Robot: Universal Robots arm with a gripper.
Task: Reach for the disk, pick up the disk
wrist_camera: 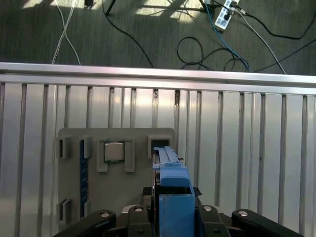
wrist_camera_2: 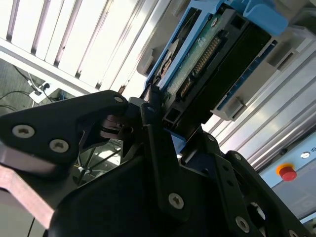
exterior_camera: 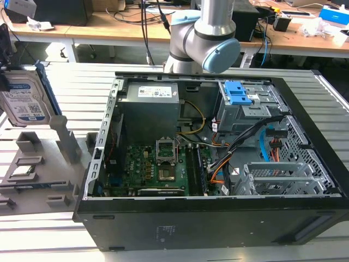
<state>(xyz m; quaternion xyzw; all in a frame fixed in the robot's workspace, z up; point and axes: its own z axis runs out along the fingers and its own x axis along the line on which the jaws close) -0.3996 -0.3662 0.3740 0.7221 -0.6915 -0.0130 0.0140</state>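
Exterior view: slatted table (exterior_camera: pixel 54 240) carries grey holder plate (exterior_camera: pixel 52 183). Disk (exterior_camera: pixel 24 103) hangs upright, slightly tilted, in gripper above plate.
Judgement: disk is lifted out of slot, blue frame free of posts. Keep clear of chip (wrist_camera: pixel 113 151) nearby.
Arm (exterior_camera: pixel 204 38): elbow over table's far edge. Gripper (wrist_camera: pixel 172 190) points down at plate, jaws narrowed onto disk's flat faces.
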